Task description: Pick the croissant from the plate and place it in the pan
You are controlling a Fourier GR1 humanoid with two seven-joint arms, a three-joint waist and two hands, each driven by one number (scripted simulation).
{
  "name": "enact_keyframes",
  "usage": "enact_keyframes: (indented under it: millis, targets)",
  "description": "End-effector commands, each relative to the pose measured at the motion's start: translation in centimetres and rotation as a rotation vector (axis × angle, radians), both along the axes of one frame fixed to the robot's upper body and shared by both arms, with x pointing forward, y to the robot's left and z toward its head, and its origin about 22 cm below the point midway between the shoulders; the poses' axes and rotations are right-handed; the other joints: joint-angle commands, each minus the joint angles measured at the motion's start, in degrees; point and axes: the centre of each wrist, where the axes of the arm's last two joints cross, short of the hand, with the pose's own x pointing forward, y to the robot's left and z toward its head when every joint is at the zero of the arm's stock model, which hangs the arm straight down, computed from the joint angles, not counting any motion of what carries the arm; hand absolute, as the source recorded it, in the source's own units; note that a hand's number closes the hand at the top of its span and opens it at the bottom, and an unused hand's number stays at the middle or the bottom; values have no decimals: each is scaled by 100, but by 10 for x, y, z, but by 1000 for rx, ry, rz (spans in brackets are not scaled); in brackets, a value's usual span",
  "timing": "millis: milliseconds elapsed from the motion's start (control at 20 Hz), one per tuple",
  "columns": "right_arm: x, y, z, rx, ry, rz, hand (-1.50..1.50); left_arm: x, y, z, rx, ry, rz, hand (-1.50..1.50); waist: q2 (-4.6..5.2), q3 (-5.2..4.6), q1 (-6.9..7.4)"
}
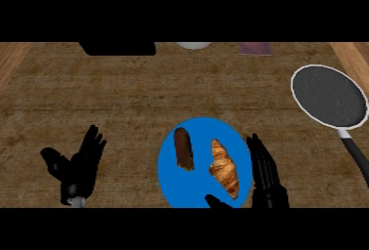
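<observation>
A golden-brown croissant [224, 168] lies on the right half of a blue plate [204, 127] near the counter's front edge. Next to it, on the plate's left half, lies a dark brown pastry stick [184, 148]. The pan [329, 95], dark with a white rim and a black handle [358, 158], sits at the right. My right hand [265, 171] stands open just right of the croissant, fingers straight along the plate's right rim, thumb low in front of the plate. My left hand [79, 166] rests open at the lower left, fingers up.
At the counter's back edge stand a black object [117, 48], a white round object [193, 45] and a mauve object [256, 48]. Wooden strips border the counter at the left and the right.
</observation>
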Motion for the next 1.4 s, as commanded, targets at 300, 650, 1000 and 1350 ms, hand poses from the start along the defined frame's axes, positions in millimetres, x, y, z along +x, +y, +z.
enact_keyframes:
  millis: [300,650,1000,1350]
  targets:
    - [47,9,23,-354,550,-15,-150,7,-11,5,-9,-30,-34,0,51,-3,188]
    - [104,34,62,-435,631,32,-150,-1,2,3,-1,-7,5,0,8,17,120]
    - [123,14,33,-490,902,113,-150,3,-18,3,-20,-2,-33,0,11,18,97]
    - [107,16,44,-481,941,163,-150,-17,10,-8,-20,-3,-22,0,-9,17,65]
